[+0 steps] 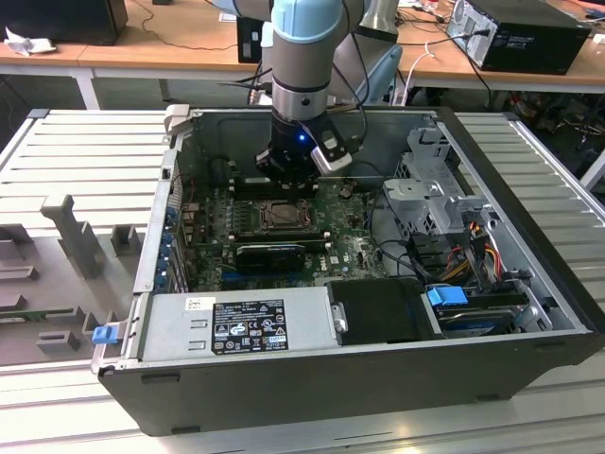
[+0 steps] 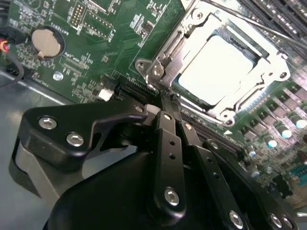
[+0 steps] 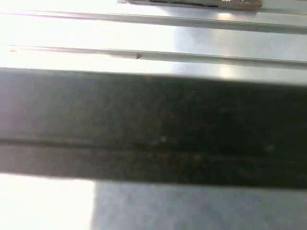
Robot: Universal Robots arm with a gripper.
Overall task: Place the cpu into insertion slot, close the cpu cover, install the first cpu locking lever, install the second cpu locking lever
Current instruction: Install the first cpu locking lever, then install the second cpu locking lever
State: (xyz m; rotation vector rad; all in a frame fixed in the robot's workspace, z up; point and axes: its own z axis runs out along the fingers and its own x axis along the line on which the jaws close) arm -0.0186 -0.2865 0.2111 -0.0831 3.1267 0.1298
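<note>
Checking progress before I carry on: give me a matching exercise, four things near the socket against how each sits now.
1 cpu
2 cpu cover
3 coin battery
4 gripper

a round, on the green motherboard
b lying flat around the chip
c beside the cover's corner
d bright top showing through the cover's window

Pairs: 1d, 2b, 3a, 4c

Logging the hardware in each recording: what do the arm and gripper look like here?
In the exterior view, the arm has a pale blue joint cover above a silver-grey metal tube, then a black wrist block with a small blue light and a white-and-black camera module beside it. Dark cables run along it. In the second wrist view, the gripper is matte black, built of jointed linkage bars fastened with silver screws.
</note>
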